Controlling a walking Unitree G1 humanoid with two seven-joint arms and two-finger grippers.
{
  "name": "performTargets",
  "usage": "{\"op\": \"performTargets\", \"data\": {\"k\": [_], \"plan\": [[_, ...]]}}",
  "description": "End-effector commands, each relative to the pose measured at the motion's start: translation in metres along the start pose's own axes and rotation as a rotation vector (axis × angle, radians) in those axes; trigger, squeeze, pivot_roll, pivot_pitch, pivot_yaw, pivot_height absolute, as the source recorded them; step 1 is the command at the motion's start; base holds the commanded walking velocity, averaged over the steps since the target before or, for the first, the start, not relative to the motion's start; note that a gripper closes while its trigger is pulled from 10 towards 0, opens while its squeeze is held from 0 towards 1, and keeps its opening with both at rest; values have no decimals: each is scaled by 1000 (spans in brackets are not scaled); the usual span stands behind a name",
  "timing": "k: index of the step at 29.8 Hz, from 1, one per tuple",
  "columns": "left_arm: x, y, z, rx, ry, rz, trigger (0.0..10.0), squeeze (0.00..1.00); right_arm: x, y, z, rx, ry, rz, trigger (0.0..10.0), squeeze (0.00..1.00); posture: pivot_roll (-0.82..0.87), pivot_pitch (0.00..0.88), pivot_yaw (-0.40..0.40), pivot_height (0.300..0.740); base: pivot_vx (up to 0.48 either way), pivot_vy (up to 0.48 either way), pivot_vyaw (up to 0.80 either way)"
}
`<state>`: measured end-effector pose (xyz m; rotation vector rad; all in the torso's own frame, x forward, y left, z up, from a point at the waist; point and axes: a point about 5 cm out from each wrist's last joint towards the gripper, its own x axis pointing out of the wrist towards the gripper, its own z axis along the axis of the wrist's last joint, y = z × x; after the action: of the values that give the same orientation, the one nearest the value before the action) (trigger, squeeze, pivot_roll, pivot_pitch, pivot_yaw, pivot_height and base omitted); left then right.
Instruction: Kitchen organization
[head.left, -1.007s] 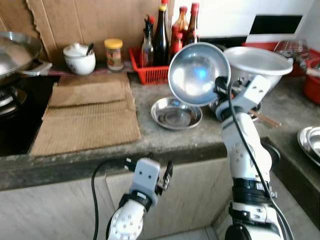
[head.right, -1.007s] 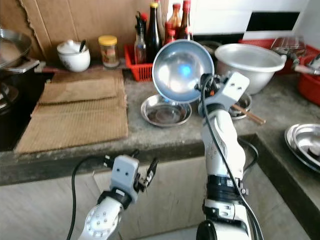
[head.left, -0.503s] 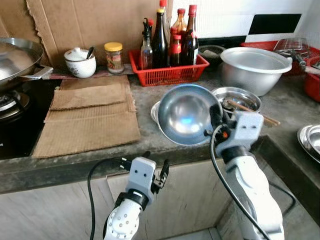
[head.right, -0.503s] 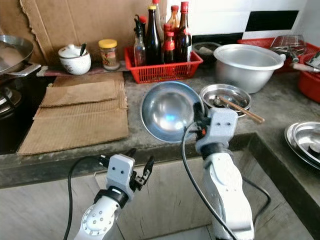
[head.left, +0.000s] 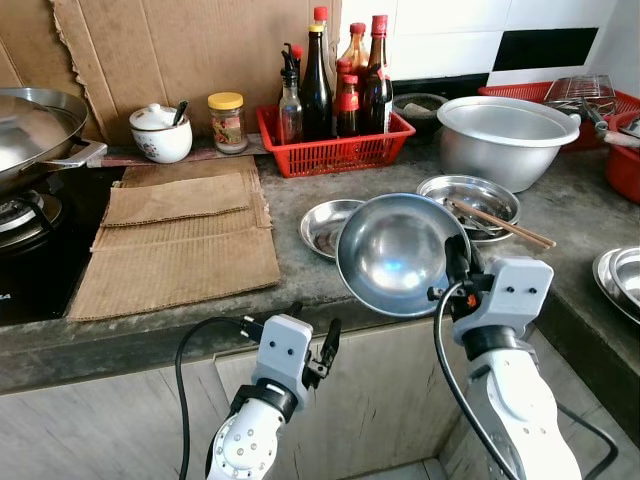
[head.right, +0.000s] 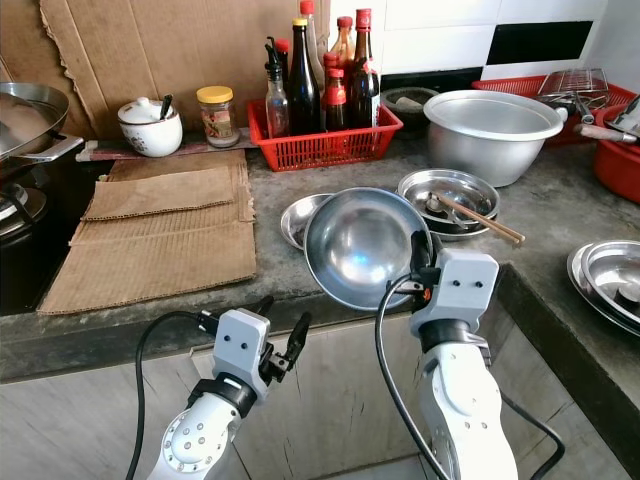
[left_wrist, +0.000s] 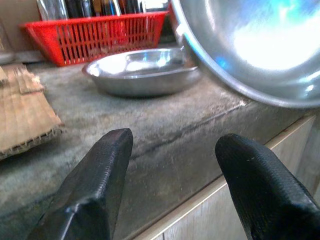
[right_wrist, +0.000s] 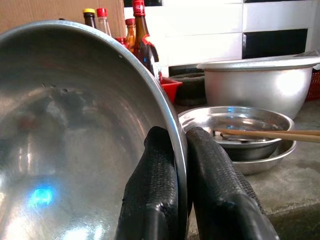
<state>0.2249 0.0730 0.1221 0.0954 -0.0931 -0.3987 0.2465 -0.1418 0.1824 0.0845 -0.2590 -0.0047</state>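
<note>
A steel bowl (head.left: 395, 253) hangs tilted at the front edge of the grey worktop (head.left: 300, 270), its rim pinched between the fingers (right_wrist: 155, 200) of the right gripper (head.left: 458, 268), one inside and one outside. Just behind it lies a shallow steel dish (head.left: 330, 225); to its right, a stack of steel plates (head.left: 480, 198) carries chopsticks (head.left: 500, 220). Farther back stand a red basket (head.left: 335, 150) of sauce bottles (head.left: 320, 85) and a large metal basin (head.left: 505, 135). Cardboard sheets (head.left: 175, 240), a jar (head.left: 227, 120), a white pot (head.left: 160, 133) and a wok (head.left: 35, 125) sit to the left. The left gripper (head.left: 312, 345) hovers near the worktop's edge, fingers (left_wrist: 95, 185) spread and empty.
</note>
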Motion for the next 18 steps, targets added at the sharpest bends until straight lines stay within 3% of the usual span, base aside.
{"op": "performTargets", "data": {"k": [1,3,18], "plan": [[-1,-2,5,14,-29,-6,10000,0,-1,2,7,-4,-42,1,627,0,94,0,-21,740,0,0,0],[-1,-3,5,23,-29,-17,10000,0,0,3,5,5,-31,-7,10000,0,95,0,-20,740,-126,0,0],[-2,-4,2,29,-15,-23,10000,0,-1,6,-3,26,13,-2,10000,0,94,0,-19,740,-337,0,0]]}}
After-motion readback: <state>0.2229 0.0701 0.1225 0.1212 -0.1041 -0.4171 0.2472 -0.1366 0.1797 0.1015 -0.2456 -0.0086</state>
